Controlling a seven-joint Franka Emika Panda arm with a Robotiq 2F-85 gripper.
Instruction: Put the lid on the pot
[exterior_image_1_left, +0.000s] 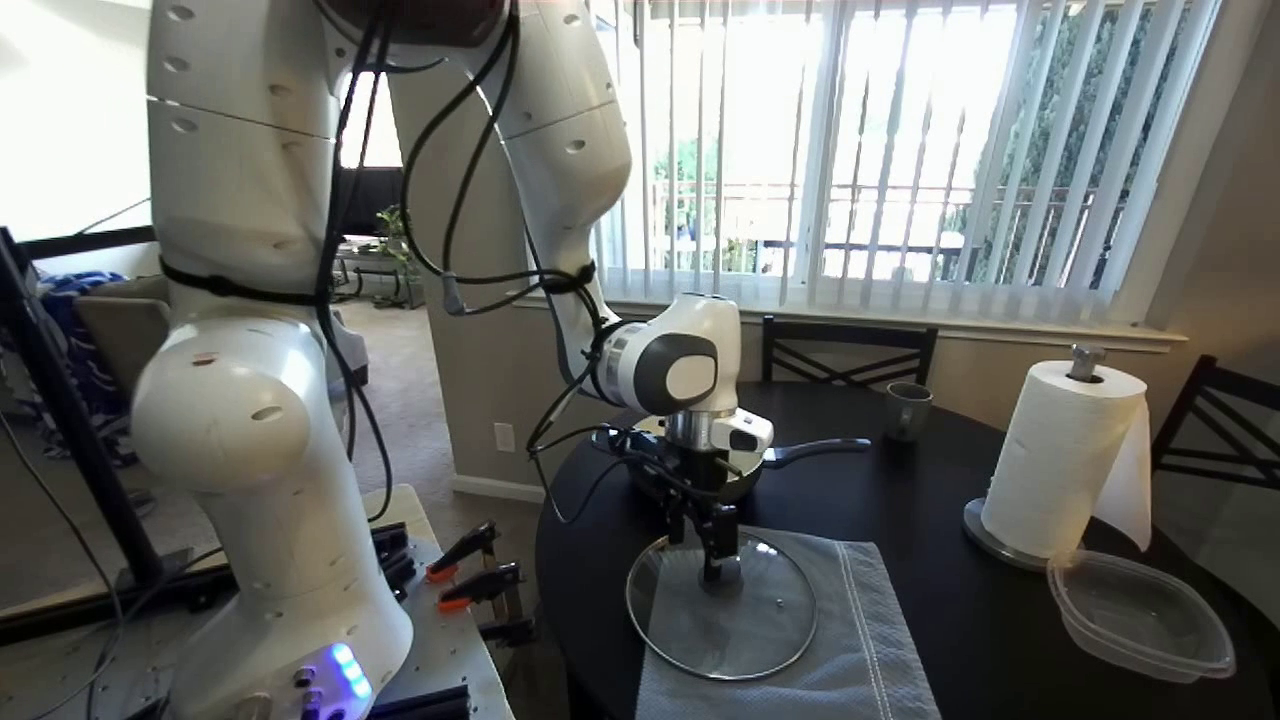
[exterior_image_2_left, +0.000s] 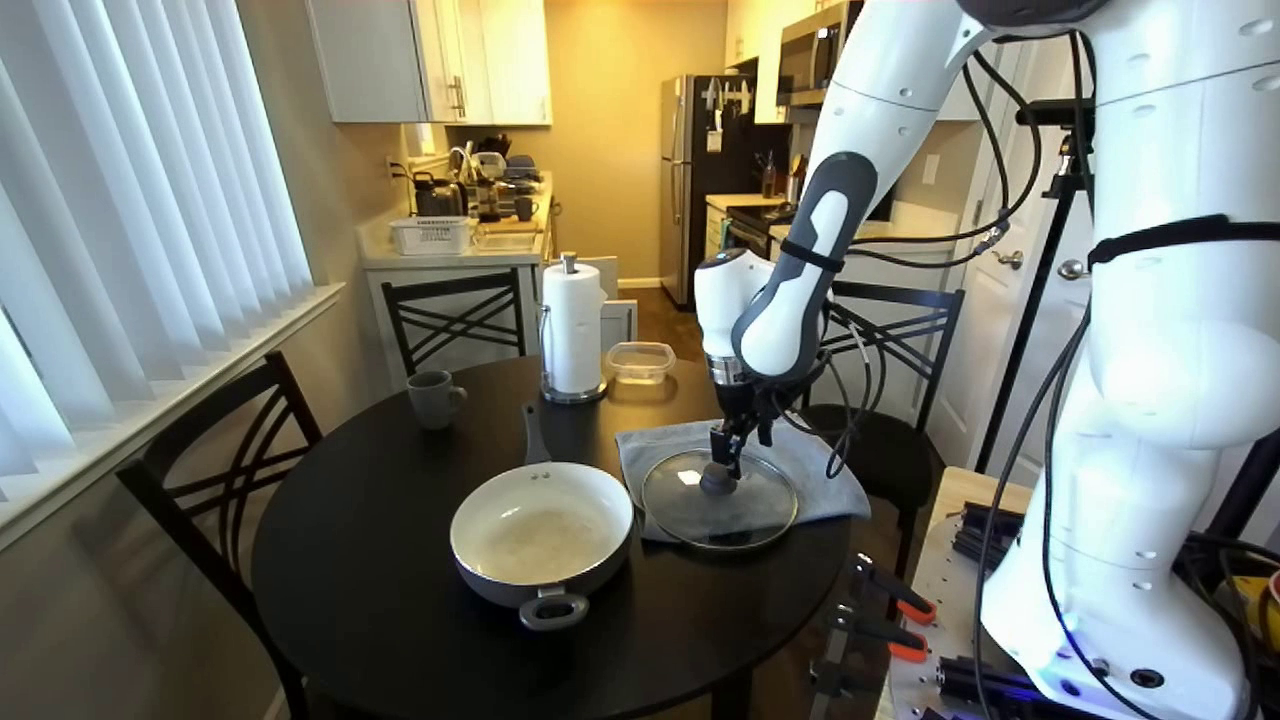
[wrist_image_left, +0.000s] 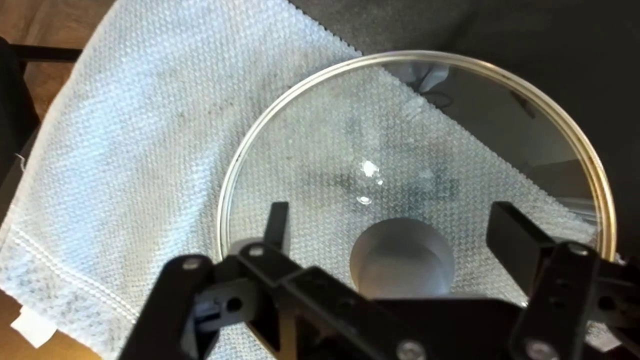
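Observation:
The lid, a clear glass disc with a metal rim, lies flat on a grey cloth in both exterior views (exterior_image_1_left: 765, 625) (exterior_image_2_left: 690, 515) and fills much of the wrist view (wrist_image_left: 320, 135). Its dark round knob (wrist_image_left: 402, 260) stands up at the centre. My gripper (wrist_image_left: 392, 225) is open, with one finger on each side of the knob and space between. In the exterior views the gripper (exterior_image_1_left: 697, 550) (exterior_image_2_left: 745, 450) is low over the lid at the knob. The pot (exterior_image_2_left: 545, 535), cream-white inside and uncovered, stands beside the lid; the arm partly hides it in an exterior view (exterior_image_1_left: 742, 487).
The grey cloth (exterior_image_1_left: 885, 650) lies on the dark round table (exterior_image_2_left: 370, 560). A paper towel roll (exterior_image_1_left: 1060, 460), a clear plastic container (exterior_image_1_left: 1140, 620) and a grey mug (exterior_image_1_left: 908, 410) stand on the table. The pot's long handle (exterior_image_2_left: 535, 435) points toward the towel roll. Chairs surround the table.

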